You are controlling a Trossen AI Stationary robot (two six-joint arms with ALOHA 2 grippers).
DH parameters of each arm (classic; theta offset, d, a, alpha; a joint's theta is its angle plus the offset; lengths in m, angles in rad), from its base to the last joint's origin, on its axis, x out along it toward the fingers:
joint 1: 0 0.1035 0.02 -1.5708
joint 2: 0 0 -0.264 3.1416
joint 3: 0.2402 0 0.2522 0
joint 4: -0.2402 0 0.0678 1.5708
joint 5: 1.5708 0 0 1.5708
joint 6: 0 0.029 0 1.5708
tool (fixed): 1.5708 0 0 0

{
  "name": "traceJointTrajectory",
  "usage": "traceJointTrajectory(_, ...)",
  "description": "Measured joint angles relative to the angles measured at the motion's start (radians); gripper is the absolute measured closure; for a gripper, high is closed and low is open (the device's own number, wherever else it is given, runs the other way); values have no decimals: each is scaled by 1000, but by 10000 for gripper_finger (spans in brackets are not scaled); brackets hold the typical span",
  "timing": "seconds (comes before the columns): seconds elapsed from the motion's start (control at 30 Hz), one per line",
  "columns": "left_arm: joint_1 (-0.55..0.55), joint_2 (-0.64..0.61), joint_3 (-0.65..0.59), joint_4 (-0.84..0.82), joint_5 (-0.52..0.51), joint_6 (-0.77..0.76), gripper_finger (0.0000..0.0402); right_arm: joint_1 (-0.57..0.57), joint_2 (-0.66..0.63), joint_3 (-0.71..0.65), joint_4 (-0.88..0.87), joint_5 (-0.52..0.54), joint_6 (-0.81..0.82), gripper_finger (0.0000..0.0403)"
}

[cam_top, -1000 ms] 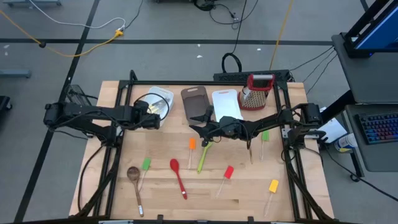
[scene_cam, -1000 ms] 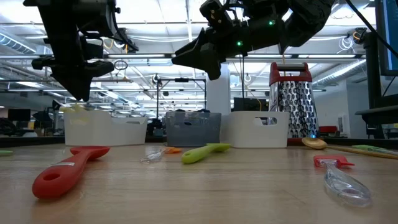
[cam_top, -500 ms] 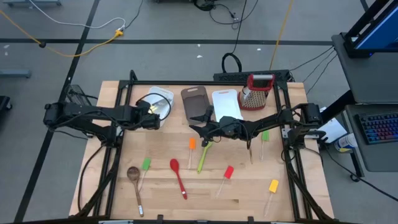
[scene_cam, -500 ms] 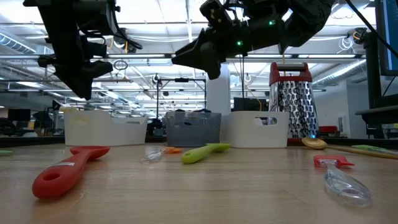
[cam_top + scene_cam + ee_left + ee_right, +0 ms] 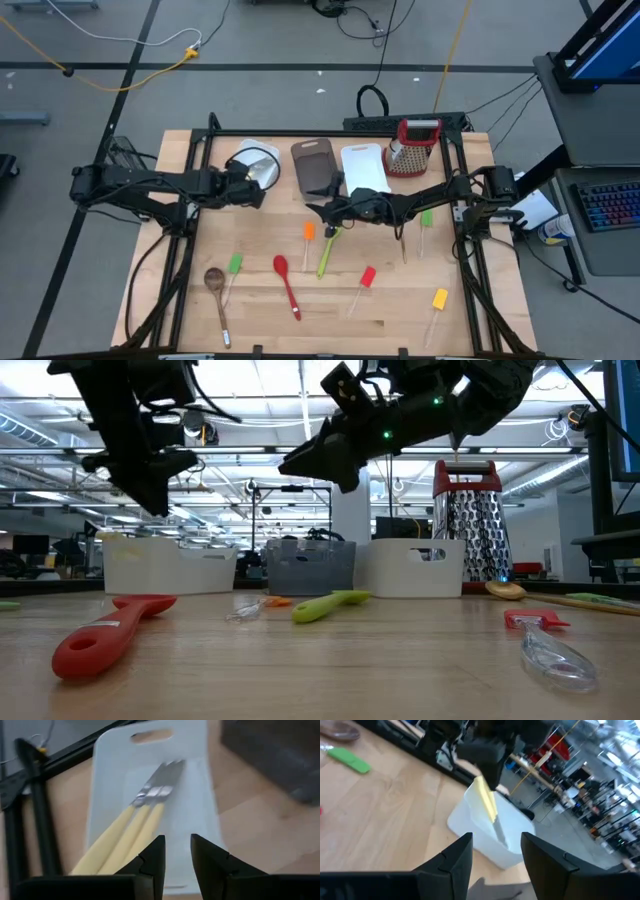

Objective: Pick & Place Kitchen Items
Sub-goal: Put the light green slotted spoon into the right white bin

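Note:
My left gripper hangs open and empty over the near edge of the left white tub. Three cream-handled knives lie side by side in that tub, blades toward its far end. My right gripper is open and empty, held above the table near the brown tub. An orange spatula and a green spoon lie on the table just near of it. A red spoon, a wooden spoon, and green, red and yellow spatulas lie nearer the front.
A second white tub and the red-topped box grater stand at the back right. Another green spatula and a slim spoon lie under the right arm. Black frame rails run along both table sides.
My left gripper has shifted a little toward the table's right edge, above the left white tub. The knives stay lying in the tub.

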Motion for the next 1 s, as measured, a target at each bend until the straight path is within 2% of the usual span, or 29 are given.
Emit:
traceJointTrajectory(0.2,0,0,0,189,2,105,305,0,0,0,-116,-22,84,243)
traceJointTrajectory(0.5,0,0,0,377,2,328,304,0,0,0,-253,-306,230,243)
traceJointTrajectory(0.73,30,0,0,441,0,402,304,0,0,0,-397,-532,305,243)
traceJointTrajectory(0.87,63,0,0,456,0,439,304,0,0,0,-430,-598,296,243)
traceJointTrajectory(1.0,96,0,0,458,1,438,305,0,0,0,-433,-599,271,243)
